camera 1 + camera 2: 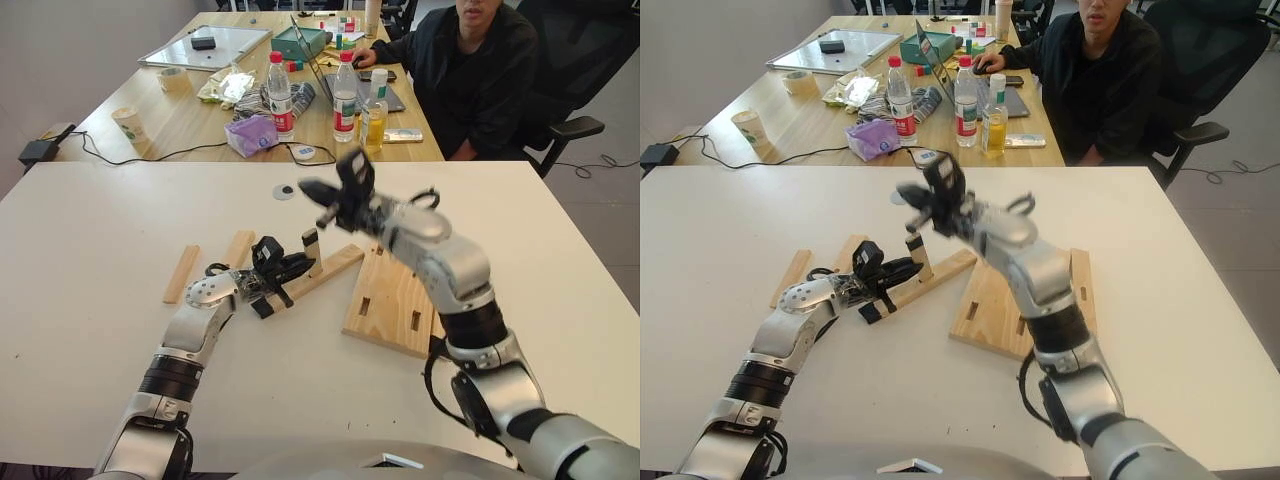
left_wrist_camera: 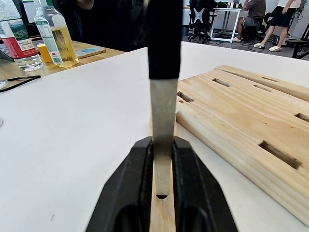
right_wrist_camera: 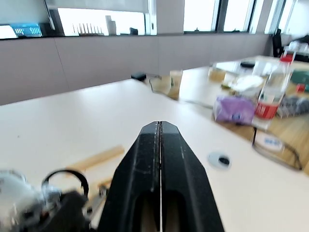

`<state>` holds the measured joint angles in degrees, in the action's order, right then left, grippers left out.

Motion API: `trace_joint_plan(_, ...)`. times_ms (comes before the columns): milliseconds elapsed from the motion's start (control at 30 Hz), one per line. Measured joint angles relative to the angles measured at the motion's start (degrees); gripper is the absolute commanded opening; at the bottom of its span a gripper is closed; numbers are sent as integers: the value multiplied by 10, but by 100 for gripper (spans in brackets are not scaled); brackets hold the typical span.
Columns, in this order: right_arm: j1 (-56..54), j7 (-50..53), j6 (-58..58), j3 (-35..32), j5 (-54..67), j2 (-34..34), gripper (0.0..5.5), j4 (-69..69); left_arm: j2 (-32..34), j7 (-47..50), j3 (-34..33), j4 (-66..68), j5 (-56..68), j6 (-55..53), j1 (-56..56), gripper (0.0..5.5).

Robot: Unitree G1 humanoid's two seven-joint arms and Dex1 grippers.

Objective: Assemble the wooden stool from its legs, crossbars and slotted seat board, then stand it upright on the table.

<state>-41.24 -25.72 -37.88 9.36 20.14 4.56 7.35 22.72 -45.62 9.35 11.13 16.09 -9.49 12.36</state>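
Left pincer [image 1: 290,268] clamped on upright wooden peg [image 1: 335,265], frame centre. Upright peg [image 2: 163,111] cut off at top in wrist view. Right pincer [image 3: 160,130] fully closed, empty, raised. Seat board [image 1: 385,300] partly behind right arm.

Beyond my work area I see a wooden desk [image 1: 180,120] covered in clutter. A left water bottle [image 1: 280,95] and a right water bottle [image 1: 345,85] stand near its front, with a bottle of yellow liquid [image 1: 374,108] just beside the right one. A purple pouch [image 1: 251,134] lies by the left bottle and a paper cup [image 1: 129,126] farther left. A black cable [image 1: 170,155] runs to an adapter [image 1: 40,145]. Farther back I make out a whiteboard [image 1: 235,45], tape roll [image 1: 174,80] and green box [image 1: 298,42]. Nearer me lies a grey disc [image 1: 285,191]
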Motion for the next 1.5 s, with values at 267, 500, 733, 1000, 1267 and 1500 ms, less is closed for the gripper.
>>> trace_joint_plan(267,35,-16,-30,55,-13,2,0,-6,-1,0,1,-2,-1,0,-1,37)
trace_joint_plan(500,117,-55,-1,136,-64,74,0,-21,-1,3,6,-2,-8,-1,-4,37)
trace_joint_plan(733,109,-47,-56,61,-15,66,0,-2,-1,2,6,-4,-8,-1,2,37)
trace_joint_plan(1000,50,-34,-69,-53,4,104,0,21,14,5,-9,-81,7,-73,-2,37)
trace_joint_plan(1267,65,-27,-61,-71,1,121,0,20,25,7,-38,-120,19,-130,40,137)
trace_joint_plan(1500,68,-27,-52,-71,0,121,0,18,29,2,-41,-136,20,-143,40,241)
